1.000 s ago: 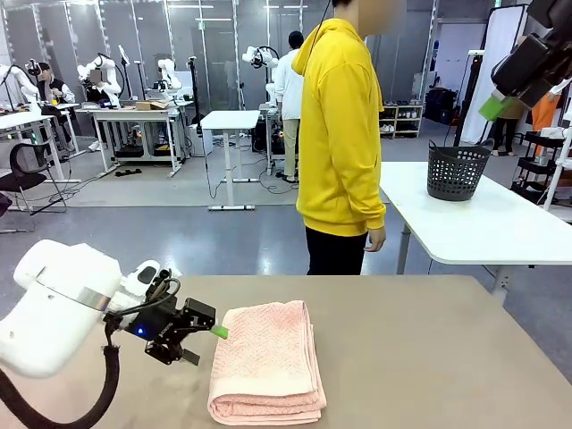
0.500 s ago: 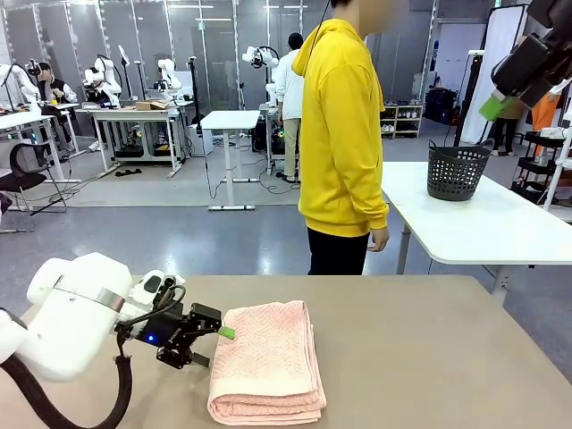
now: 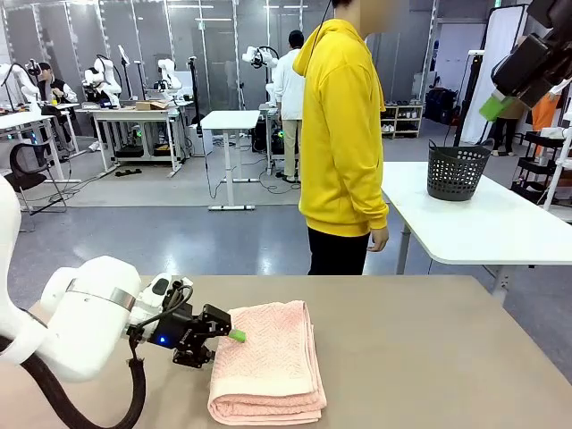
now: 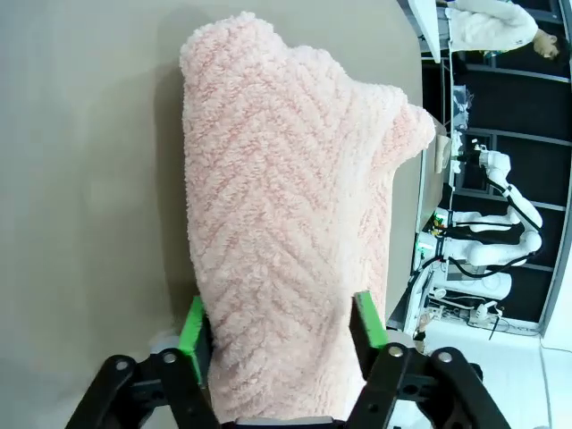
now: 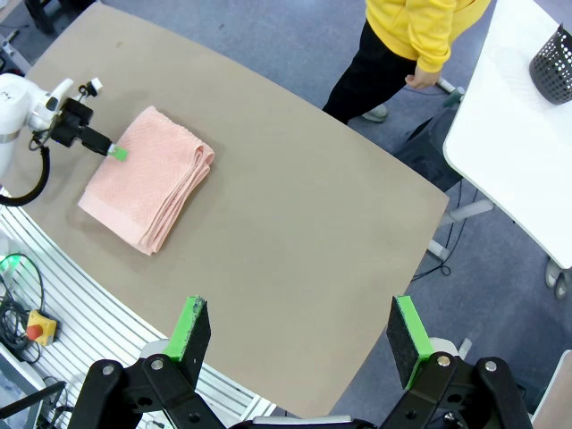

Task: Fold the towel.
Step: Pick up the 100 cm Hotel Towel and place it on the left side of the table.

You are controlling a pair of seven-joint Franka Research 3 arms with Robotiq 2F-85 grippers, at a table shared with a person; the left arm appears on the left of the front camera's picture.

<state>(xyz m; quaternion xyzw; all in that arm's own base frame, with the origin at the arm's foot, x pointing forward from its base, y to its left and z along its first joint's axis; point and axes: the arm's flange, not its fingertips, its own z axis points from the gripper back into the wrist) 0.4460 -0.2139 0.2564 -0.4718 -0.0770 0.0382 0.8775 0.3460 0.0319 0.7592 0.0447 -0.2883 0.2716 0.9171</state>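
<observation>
Towel (image 3: 268, 362) lay in a folded stack on the tan table (image 3: 429, 357), toward seven o'clock from the table's middle in the front view, its long side running from six to twelve. Approaching from nine o'clock, the left gripper (image 3: 234, 337) had its green pads at the stack's left edge near the far corner; the wrist view showed the fingers (image 4: 193, 327) on either side of the pink layers, and I judged them closing on the towel. To do this step well, the grip probably needed to take only the layers meant to move, so a lift should be slow and low, carried across toward three o'clock so the fold landed square with the edges beneath rather than dragging the whole stack. A pinch too deep could haul every layer at once; one too shallow could slip off the terry. Farther right, a person in a yellow top (image 3: 341, 134) stood beyond the table's far edge at twelve o'clock, hands away from the cloth. The right gripper (image 5: 300, 329) hung high above the table with its jaws spread wide and nothing between them. Its wrist view gave the whole tabletop from above, showing the stack's layered end, while the left wrist view alone showed the herringbone weave between the pads.
</observation>
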